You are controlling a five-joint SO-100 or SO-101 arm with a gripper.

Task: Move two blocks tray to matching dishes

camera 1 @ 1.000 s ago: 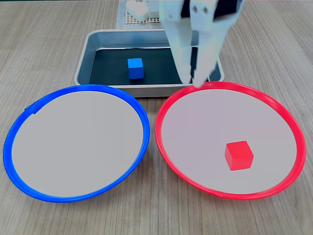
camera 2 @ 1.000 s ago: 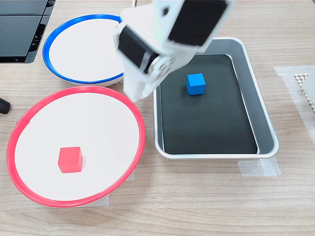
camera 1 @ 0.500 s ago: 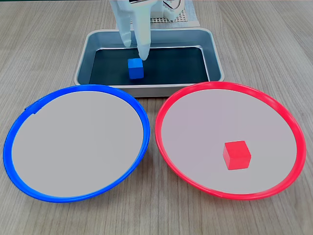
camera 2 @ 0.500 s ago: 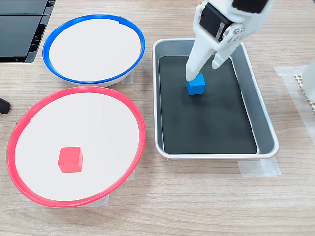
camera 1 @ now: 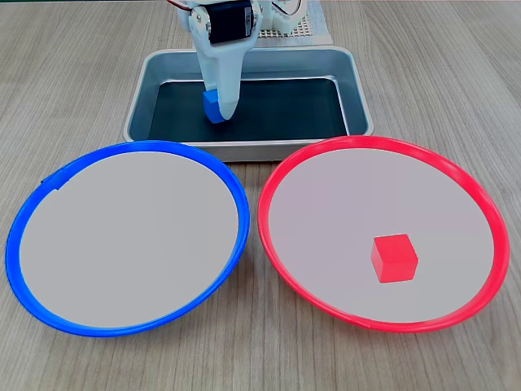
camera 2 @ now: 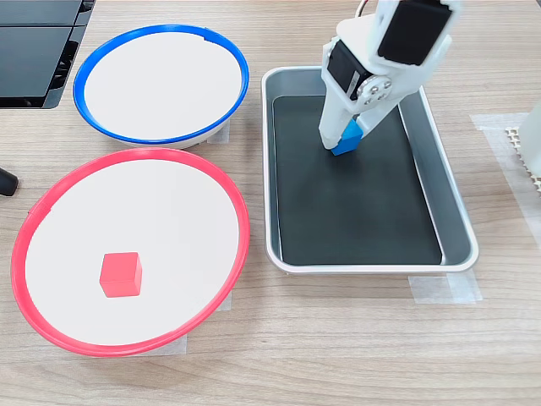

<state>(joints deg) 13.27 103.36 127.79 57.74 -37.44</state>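
Observation:
The blue block (camera 1: 209,107) (camera 2: 347,139) rests on the black bottom of the silver tray (camera 1: 244,150) (camera 2: 372,267), near its far left part in a fixed view. My white gripper (camera 1: 218,112) (camera 2: 341,140) is lowered into the tray, and its fingers are closed around the blue block, hiding most of it. The red block (camera 1: 394,258) (camera 2: 120,274) lies inside the red-rimmed dish (camera 1: 383,141) (camera 2: 127,153). The blue-rimmed dish (camera 1: 130,147) (camera 2: 161,30) holds nothing.
Behind the tray lies a white mesh mat (camera 1: 295,29) (camera 2: 526,145) under the arm's base. A dark flat device (camera 2: 34,51) sits beside the blue-rimmed dish. Both dishes lie close together in front of the tray on the wooden table (camera 1: 456,73).
The gripper swung from over the red-rimmed dish to the tray, dropped onto the blue block and closed on it. The block shifted slightly. The red block stayed put.

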